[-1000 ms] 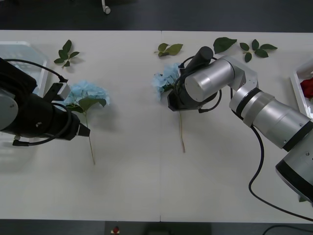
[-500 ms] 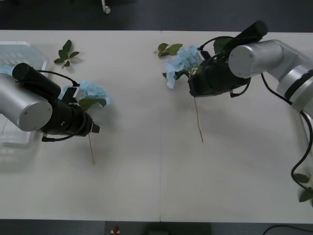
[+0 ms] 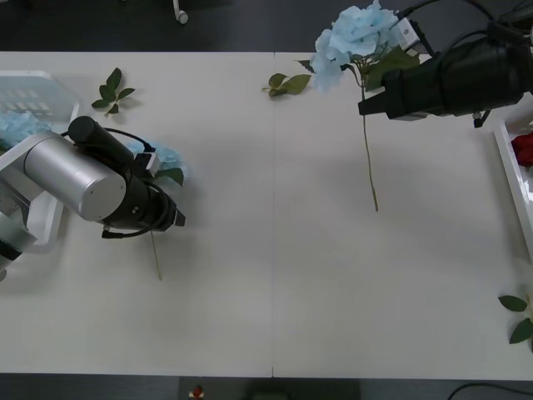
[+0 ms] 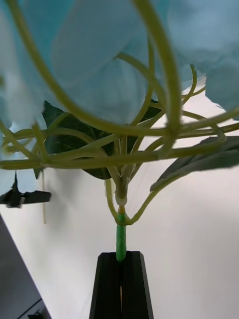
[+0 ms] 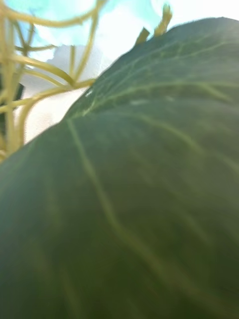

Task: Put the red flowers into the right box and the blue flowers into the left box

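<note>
Front view: right gripper [image 3: 366, 104] is up at the far right of the table [image 3: 275, 275], carrying a blue flower [image 3: 354, 32] whose pale head is at the table's far edge and whose long stem [image 3: 369, 167] hangs toward the near side, clear of anything else. Right box [image 3: 510, 162] shows only as a white rim at the right edge, a red flower [image 3: 524, 148] inside it. Left gripper [image 3: 176, 218] sits low over a second blue flower [image 3: 165, 156] lying on the table left of centre, just beside the left box [image 3: 37, 87], which already holds something pale blue. Loose leaf sprigs [image 3: 112, 90] lie along the far side.

Right wrist view: black fingers [image 4: 107, 286] are pressed together on the green stem base [image 4: 120, 241] just below where the thin branches fan out under the blue head [image 4: 99, 55]. Grip is on a thin stem only.

Left wrist view: a large green leaf [image 5: 129, 199] covers the lens, with yellowish stems [image 5: 30, 75] and a bit of blue behind. Cannot tell how the left jaws stand.

Risks, as judged:
- The carried blue flower is on the red side of the table; released here or nearby, it would be sorted wrong. It has to cross to the left box.
- Head-heavy bloom on a narrow pinch could swivel or slip during a fast swing.
- The trailing stem could snag the left arm or the box rim during the crossing.
- Left gripper might close on leaf, not stem.
</note>
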Robot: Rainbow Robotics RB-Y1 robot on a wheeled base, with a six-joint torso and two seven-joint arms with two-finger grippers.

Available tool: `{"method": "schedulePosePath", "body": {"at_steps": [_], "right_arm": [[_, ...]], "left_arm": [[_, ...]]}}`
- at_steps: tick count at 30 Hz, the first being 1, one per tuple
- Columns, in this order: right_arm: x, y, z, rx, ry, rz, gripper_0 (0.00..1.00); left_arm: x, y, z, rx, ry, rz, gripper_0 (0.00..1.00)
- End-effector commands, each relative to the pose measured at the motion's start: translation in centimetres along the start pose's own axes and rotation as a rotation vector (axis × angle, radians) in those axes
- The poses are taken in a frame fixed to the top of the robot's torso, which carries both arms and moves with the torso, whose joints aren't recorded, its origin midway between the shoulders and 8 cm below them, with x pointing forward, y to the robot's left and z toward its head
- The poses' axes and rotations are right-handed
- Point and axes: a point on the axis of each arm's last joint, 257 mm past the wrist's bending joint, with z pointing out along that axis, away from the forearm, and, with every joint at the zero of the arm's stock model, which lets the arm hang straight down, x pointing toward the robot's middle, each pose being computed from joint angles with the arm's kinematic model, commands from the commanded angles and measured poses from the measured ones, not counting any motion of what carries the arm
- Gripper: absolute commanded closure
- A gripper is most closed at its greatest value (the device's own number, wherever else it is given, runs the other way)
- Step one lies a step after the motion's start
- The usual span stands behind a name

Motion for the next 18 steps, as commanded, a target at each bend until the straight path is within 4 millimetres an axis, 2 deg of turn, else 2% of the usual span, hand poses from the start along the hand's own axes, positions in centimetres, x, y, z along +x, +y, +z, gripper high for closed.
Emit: {"method": "schedulePosePath", "body": {"at_steps": [1,4,6,7,8,9,10,16,18], "right_arm": [[-3.0,3.3,-1.4,-0.088,-0.076,-0.142,1.0],[-3.8,4.7,-1.8,-0.139,-0.115,-0.184,1.0],[-4.4,5.7,-1.8,-0.173,-0.14,-0.207,1.0],[-4.5,6.4,-1.7,-0.198,-0.153,-0.22,1.0],[-4.8,7.3,-1.6,-0.226,-0.169,-0.233,1.0],[-4.9,7.7,-1.6,-0.242,-0.176,-0.236,1.0],[-5.2,8.5,-1.5,-0.268,-0.191,-0.244,1.0],[-6.5,12.7,-1.7,-0.408,-0.284,-0.297,1.0],[-6.4,13.3,-1.5,-0.425,-0.298,-0.327,1.0]], "left_arm": [[-2.0,-0.2,0.0,-0.006,-0.038,-0.002,0.0],[-2.1,-0.1,0.7,-0.008,-0.038,-0.012,0.0],[-2.2,-0.2,0.9,-0.011,-0.038,-0.01,0.14],[-2.2,-0.4,0.9,-0.01,-0.039,-0.007,0.31],[-2.2,-0.3,0.9,-0.014,-0.041,-0.005,0.6],[-2.2,-0.2,0.9,-0.014,-0.04,-0.006,0.77],[-2.3,-0.3,0.9,-0.013,-0.042,-0.006,1.0],[-2.3,-0.4,0.8,-0.012,-0.046,0.011,1.0],[-2.5,-0.6,0.6,-0.011,-0.053,0.021,1.0]]}}
